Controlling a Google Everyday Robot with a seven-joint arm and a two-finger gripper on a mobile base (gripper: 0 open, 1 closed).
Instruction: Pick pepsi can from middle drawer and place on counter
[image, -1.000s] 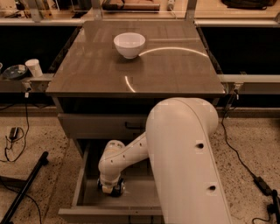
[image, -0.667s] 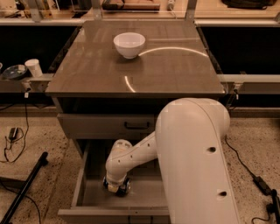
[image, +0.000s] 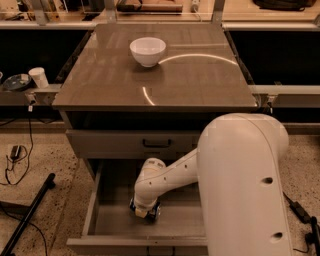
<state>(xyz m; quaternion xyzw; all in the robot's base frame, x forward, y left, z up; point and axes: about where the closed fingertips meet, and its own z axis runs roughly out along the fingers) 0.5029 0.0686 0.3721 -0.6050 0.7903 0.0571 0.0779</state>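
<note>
Down at six o'clock, the gripper (image: 145, 211) was seen low inside the open middle drawer (image: 112, 222), set right on the pepsi can (image: 155, 215), of which only blue slivers were shown beside it. Whether the can was clamped could not be told. Up at twelve o'clock, the white bowl (image: 148, 50) was seen on the surface (image: 200, 80).

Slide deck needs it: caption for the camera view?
Arm reaches into the open drawer, pincer down at the can; bowl on the counter.
</note>
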